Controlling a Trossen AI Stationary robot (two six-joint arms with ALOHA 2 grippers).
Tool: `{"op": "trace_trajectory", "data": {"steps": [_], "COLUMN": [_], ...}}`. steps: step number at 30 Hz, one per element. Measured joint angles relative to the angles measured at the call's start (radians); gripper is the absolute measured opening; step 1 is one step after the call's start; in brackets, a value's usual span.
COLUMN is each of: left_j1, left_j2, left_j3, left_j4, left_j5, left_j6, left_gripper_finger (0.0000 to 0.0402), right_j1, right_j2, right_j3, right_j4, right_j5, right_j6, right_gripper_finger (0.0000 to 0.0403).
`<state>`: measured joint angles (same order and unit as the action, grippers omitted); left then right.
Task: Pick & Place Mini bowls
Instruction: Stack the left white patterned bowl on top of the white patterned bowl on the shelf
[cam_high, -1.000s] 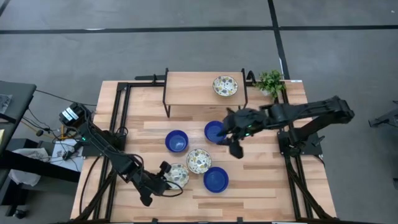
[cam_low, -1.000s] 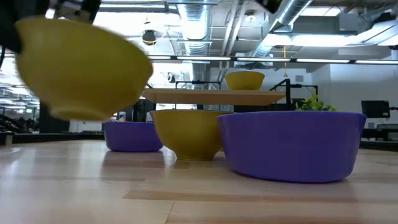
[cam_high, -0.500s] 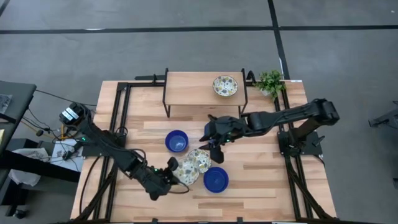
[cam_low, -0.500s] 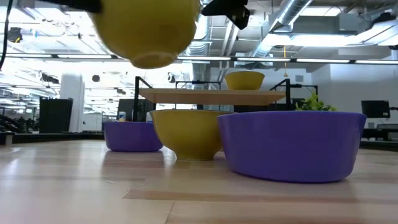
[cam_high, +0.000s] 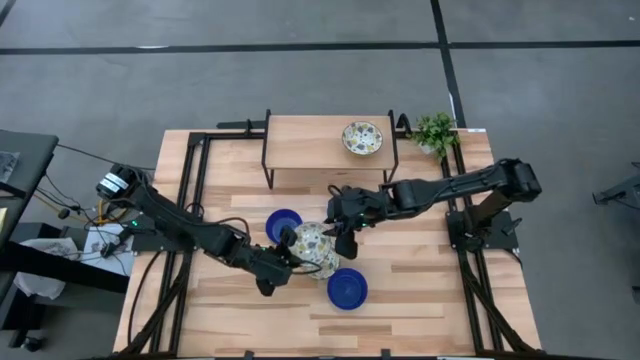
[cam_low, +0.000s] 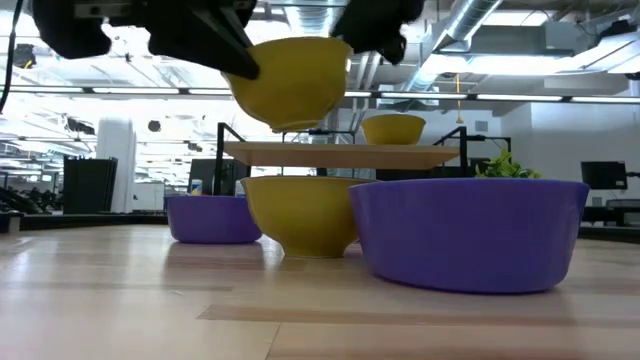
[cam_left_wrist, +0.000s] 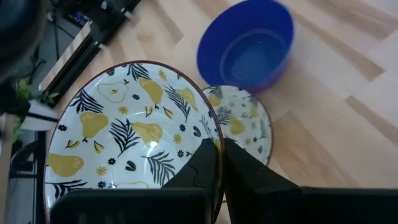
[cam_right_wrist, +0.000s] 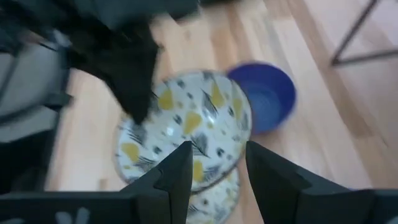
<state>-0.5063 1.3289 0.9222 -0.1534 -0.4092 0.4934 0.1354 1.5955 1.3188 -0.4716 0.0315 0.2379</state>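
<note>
My left gripper (cam_high: 290, 258) is shut on a cream patterned mini bowl (cam_high: 308, 242), which hangs in the air over a second patterned bowl (cam_high: 325, 264) standing on the table. The low view shows the lifted bowl (cam_low: 295, 80) high above that one (cam_low: 300, 212). My right gripper (cam_high: 345, 222) is open and hovers just far-right of the held bowl, touching nothing. One blue bowl (cam_high: 283, 224) sits left of it and another (cam_high: 347, 288) near the front. A third patterned bowl (cam_high: 362, 138) rests on the raised shelf. The third blue bowl is hidden. My left gripper pinches the patterned bowl's rim (cam_left_wrist: 214, 140), one finger inside the bowl (cam_left_wrist: 202, 165) and one outside (cam_left_wrist: 249, 174). It comes in from the table's left and slightly far side. The bowl is lifted clear, opening upward and roughly level, above the other patterned bowl (cam_left_wrist: 242, 124).
A wooden shelf on black legs (cam_high: 300, 140) stands at the far middle, with a small green plant (cam_high: 434, 130) at its right. Black frame rails (cam_high: 190, 180) run along both table sides. Bare wood lies at the near left and near right.
My left gripper has carried the patterned bowl up from the table's near-left area and rightward, ending over the second patterned bowl. My right gripper has moved left from beside the far-right blue bowl toward the table's centre, and now covers that bowl in the high view.
</note>
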Motion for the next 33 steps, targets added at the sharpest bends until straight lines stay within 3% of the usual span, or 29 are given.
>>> {"op": "trace_trajectory", "data": {"steps": [12, 33], "left_j1": [0.028, 0.084], "left_j2": [-0.001, 0.000], "left_j3": [0.000, -0.002], "left_j4": [0.036, 0.109], "left_j5": [-0.006, -0.009], "left_j6": [0.008, 0.101], "left_gripper_finger": [0.0011, 0.0015], "right_j1": [-0.039, -0.066], "right_j2": [0.047, 0.046], "right_j3": [0.004, 0.004], "right_j4": [-0.018, -0.052], "right_j5": [-0.006, -0.028], "right_j6": [-0.009, 0.001], "right_gripper_finger": [0.0154, 0.0113]}}
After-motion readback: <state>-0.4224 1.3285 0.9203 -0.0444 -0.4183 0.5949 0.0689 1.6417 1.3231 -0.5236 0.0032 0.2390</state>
